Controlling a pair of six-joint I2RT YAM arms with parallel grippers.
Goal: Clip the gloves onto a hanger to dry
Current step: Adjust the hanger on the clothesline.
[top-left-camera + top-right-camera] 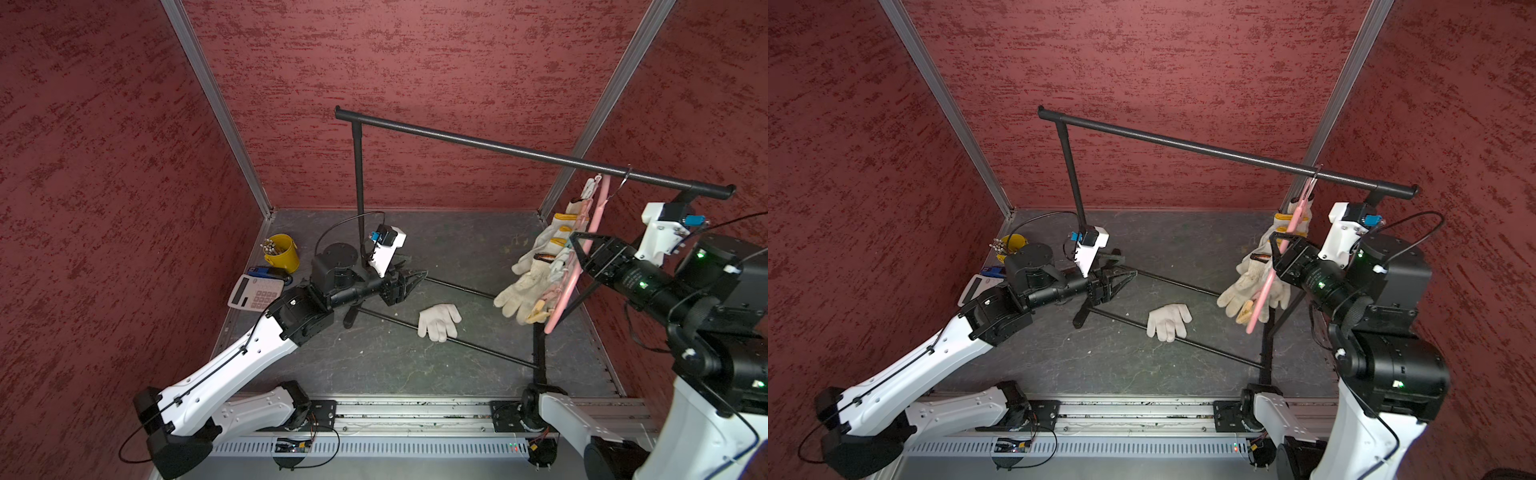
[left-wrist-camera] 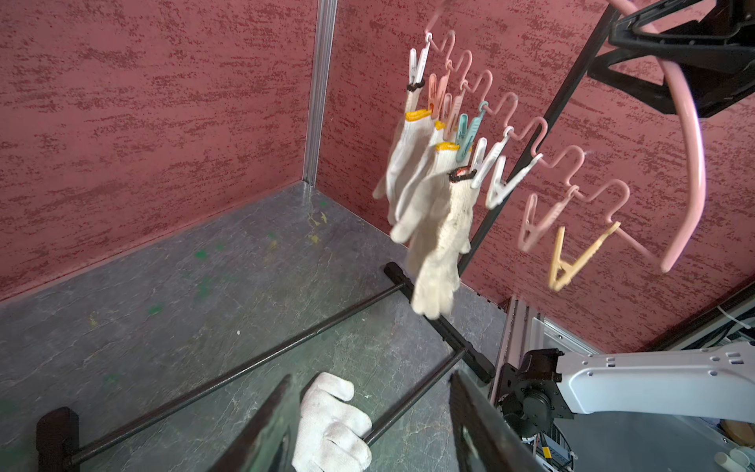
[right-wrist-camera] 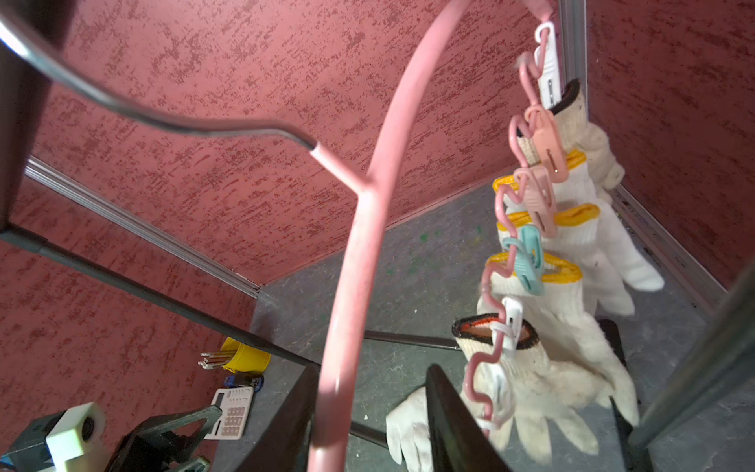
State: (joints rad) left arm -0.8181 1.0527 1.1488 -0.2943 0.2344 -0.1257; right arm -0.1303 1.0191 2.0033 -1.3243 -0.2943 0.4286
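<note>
Left wrist: left tool (image 2: 371,378) released, empty.
Glove (image 2: 331,425): loose on worktop (image 1: 374,365) at its 4 o'clock; hanger-adjusting step, next right tool closes.
Right tool (image 3: 371,370): astride hanger (image 3: 359,245), 3 o'clock, unclamped.

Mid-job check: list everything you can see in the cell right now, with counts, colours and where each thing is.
rack: one, black, mid-floor
hanger: one, pink, hooked on the rack's top bar
clipped gloves: about five, cream, yellow or dark cuffs, on the hanger
loose glove: one, white, on the floor across the rack's base bar
empty clothespins: three, white, pink, yellow, hanger's free end
bucket: one, yellow, far left corner
calculator: one, white, beside bucket
left gripper: open, empty, near loose glove
right gripper: open, astride hanger's arch
</note>
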